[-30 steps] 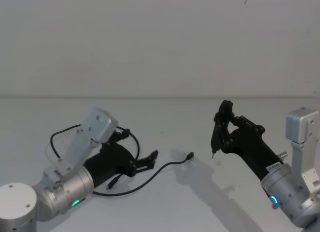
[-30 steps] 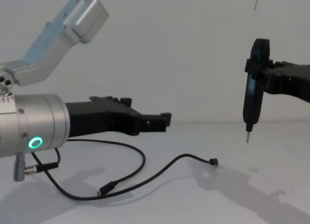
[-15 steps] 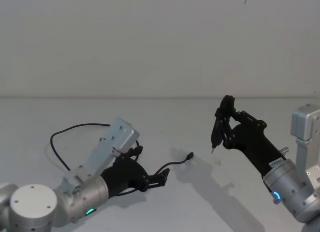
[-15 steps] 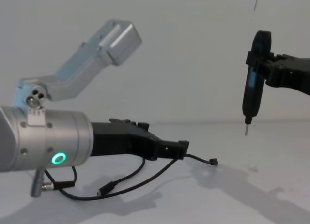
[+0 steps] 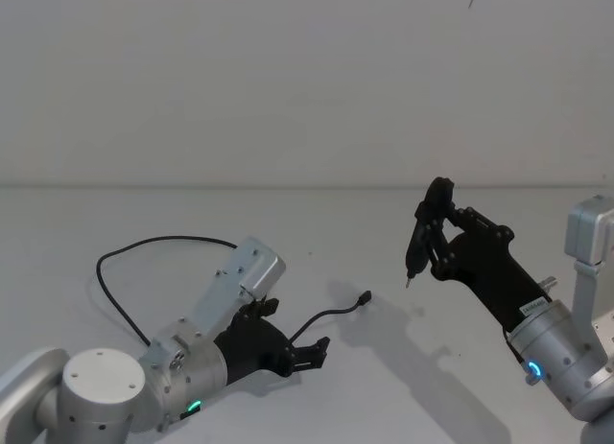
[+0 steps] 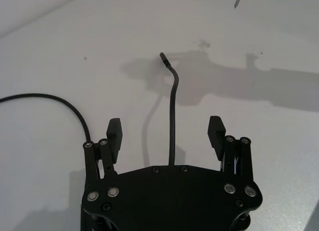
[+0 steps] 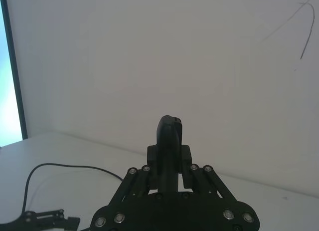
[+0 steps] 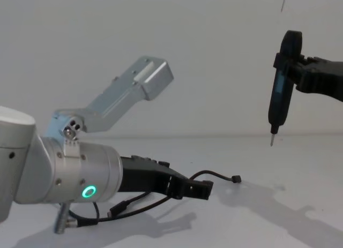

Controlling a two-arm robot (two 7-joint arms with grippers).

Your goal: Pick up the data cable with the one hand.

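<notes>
The data cable (image 5: 182,239) is a thin black cord that loops across the white table's left half and ends in a small plug (image 5: 365,298). My left gripper (image 5: 309,352) is low over the table and open. In the left wrist view its two fingers (image 6: 114,133) stand on either side of the cable (image 6: 173,116), which runs out between them to the plug (image 6: 163,57); they do not touch it. In the chest view the left gripper (image 8: 199,189) sits just short of the plug (image 8: 236,179). My right gripper (image 5: 434,214) hangs above the table at the right, shut on a black pen-shaped tool (image 5: 414,257).
The tool (image 8: 277,106) points its metal tip down, well above the table (image 5: 317,223). The cable's other plug (image 8: 119,208) lies under my left wrist. A short lead with a silver plug (image 8: 60,225) hangs from the left arm. A plain white wall stands behind.
My left arm has moved forward and to the right and dropped lower, so its open fingers now straddle the cable's end stretch. The right gripper with the tool has risen slightly.
</notes>
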